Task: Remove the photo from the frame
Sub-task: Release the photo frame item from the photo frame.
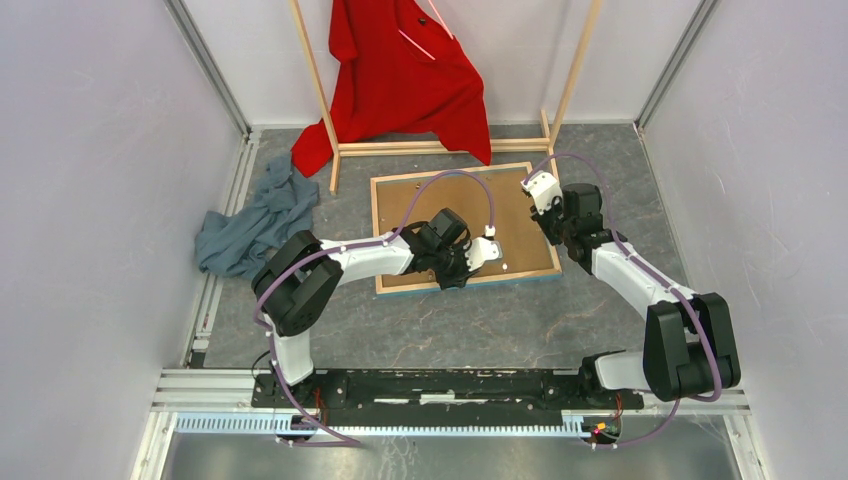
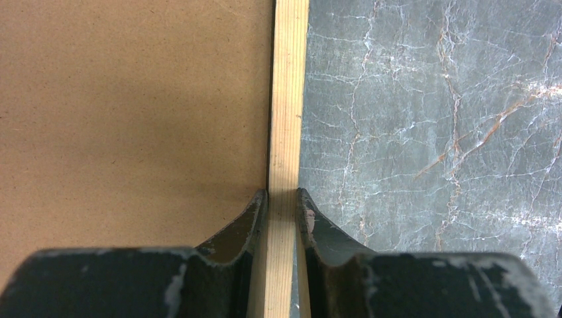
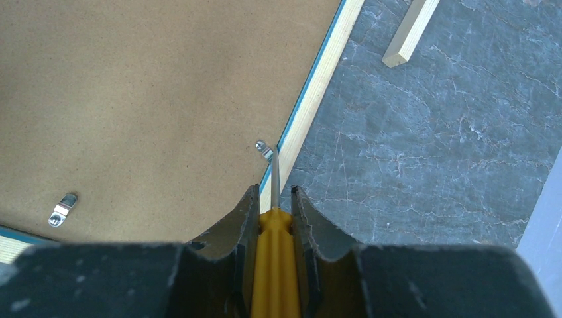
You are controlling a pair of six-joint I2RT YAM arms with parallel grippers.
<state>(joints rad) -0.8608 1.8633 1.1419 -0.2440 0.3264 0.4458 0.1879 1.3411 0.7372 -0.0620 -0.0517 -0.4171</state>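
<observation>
The frame point(image 1: 377, 235) lies face down on the marble table, its pale wood edge point(image 2: 288, 99) and thin blue border point(image 3: 318, 86) showing. A plain brown backing board point(image 1: 440, 205) fills it and hides the photo. My left gripper point(image 1: 470, 265) is at the frame's near edge, shut on the wood strip point(image 2: 283, 195). My right gripper point(image 1: 553, 235) is at the frame's right edge, shut point(image 3: 274, 192) on a yellow-handled screwdriver point(image 3: 274, 245). The screwdriver's metal tip touches a small metal clip point(image 3: 264, 148) beside the frame edge.
Another metal clip point(image 3: 62, 209) sits on the backing board near a corner. A wooden clothes rack point(image 1: 440, 148) with a red garment point(image 1: 405, 75) stands just behind the frame; its foot point(image 3: 411, 33) lies near the right edge. A grey-blue cloth point(image 1: 255, 225) lies at the left.
</observation>
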